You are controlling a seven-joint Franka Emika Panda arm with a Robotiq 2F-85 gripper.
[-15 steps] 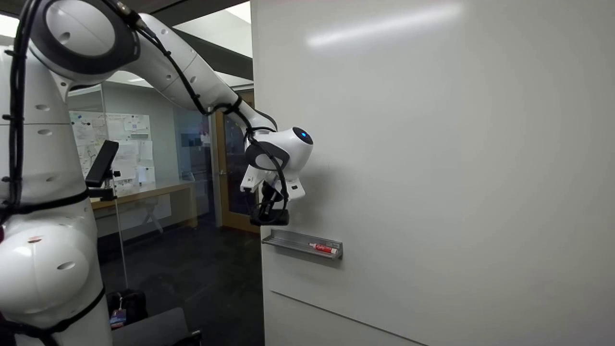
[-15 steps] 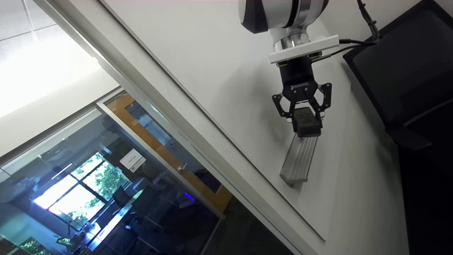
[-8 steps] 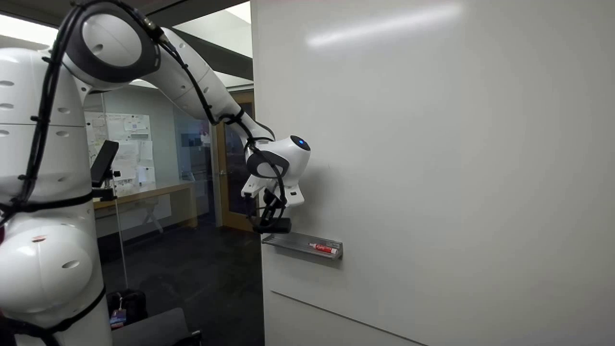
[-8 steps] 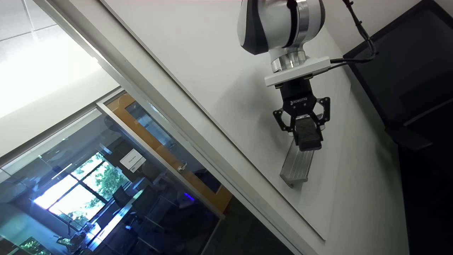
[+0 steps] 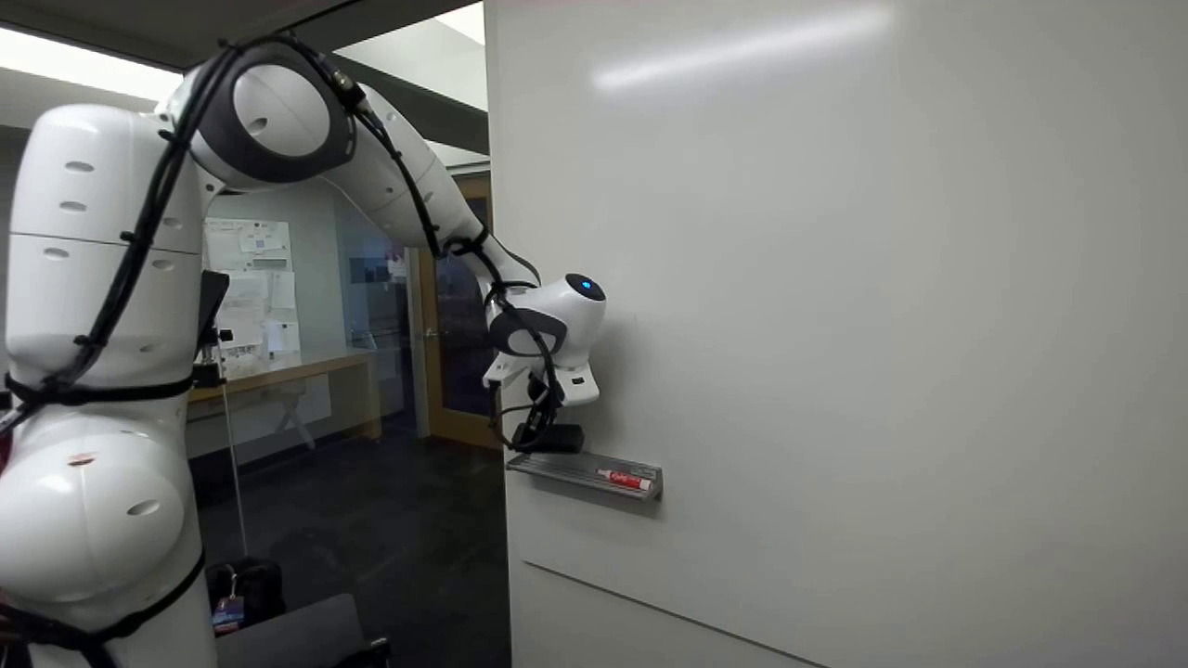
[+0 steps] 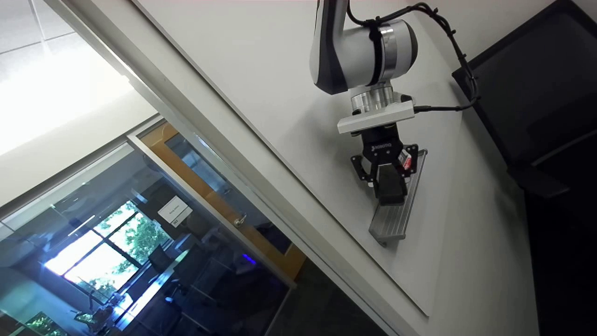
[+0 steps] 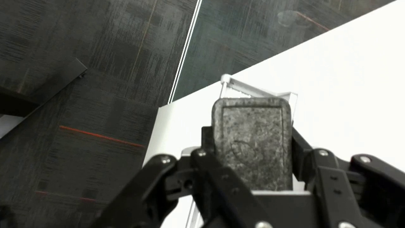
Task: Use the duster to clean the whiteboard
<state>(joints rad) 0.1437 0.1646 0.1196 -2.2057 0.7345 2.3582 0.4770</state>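
Grey-white, the whiteboard [image 5: 882,353] gleams (dark carpet [image 7: 120,104] and wooden door [image 5: 457,357] beyond), the pincer [image 7: 252,139] clamped on the duster [image 7: 256,158].

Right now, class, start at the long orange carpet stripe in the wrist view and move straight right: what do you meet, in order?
Long orange carpet stripe, dark carpet, whiteboard, gripper finger, duster, opposite gripper finger, whiteboard again.

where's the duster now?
In the wrist view the duster is clamped in the gripper. In an exterior view it shows over the left half of the ledge, left of the red marker, in front of the whiteboard.
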